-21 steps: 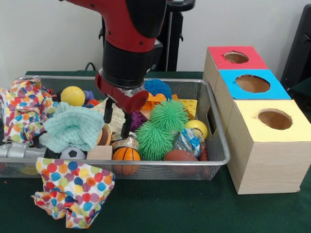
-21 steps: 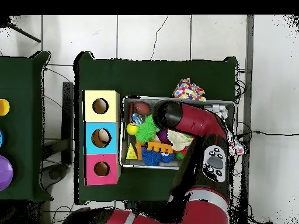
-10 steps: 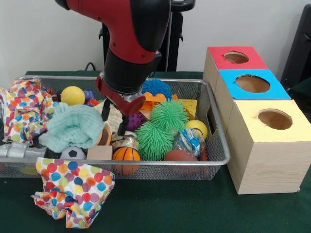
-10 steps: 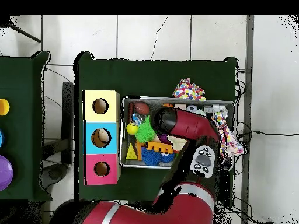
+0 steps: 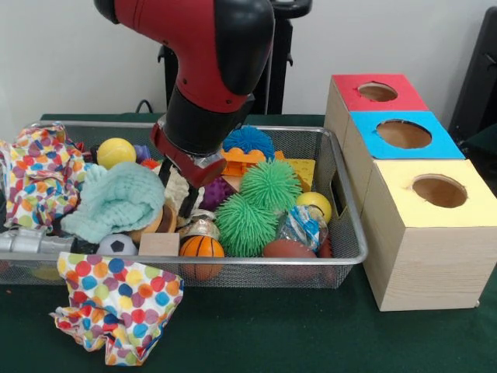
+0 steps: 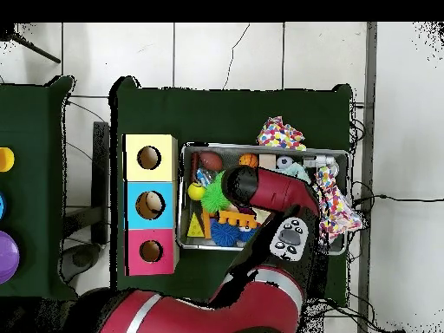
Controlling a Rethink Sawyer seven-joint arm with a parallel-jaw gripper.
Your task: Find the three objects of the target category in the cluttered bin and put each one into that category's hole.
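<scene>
**Green tabletop, a crammed wire bin, and plenty that can snag**

Nothing in view tells me which category I am hunting, so I can only name what lies nearest. My gripper [image 5: 179,203] hangs low in the middle of the bin [image 5: 345,252], its fingers spread apart. A cream, bumpy piece [image 5: 179,186] shows between them, and I cannot tell whether I am touching it.

Just below my tips sit a shiny wrapped lump [image 5: 200,227] and the little basketball [image 5: 202,247]. The mint knitted cloth [image 5: 116,200] is bunched against my one side and the two green spiky balls [image 5: 256,203] against the other.

The risks as I judge them:

- **A mixed grab.** Everything here touches something else. If I close where I am, I could trap a fold of the mint cloth or a spike along with the target, and the clump would not pass through a hole.
- **A ball squirting away.** The basketball and the soccer ball [image 5: 118,245] are round and smooth. A pinch off their centre would roll them deeper under the clutter.
- **Cloth dragging.** The dotted cloth [image 5: 39,175] already hangs over the bin's rim, and another [image 5: 116,305] lies out on the table. Lifting fabric could tip more things out.
- **The wrong hole.** The red box [image 5: 377,93], blue box [image 5: 404,134] and yellow box [image 5: 439,190] stand touching in a row beside the bin, so a small aiming error would drop the object into a neighbouring hole.

From overhead my own arm [image 6: 260,186] covers the spot I am working in, so that view cannot check my grasp.
</scene>
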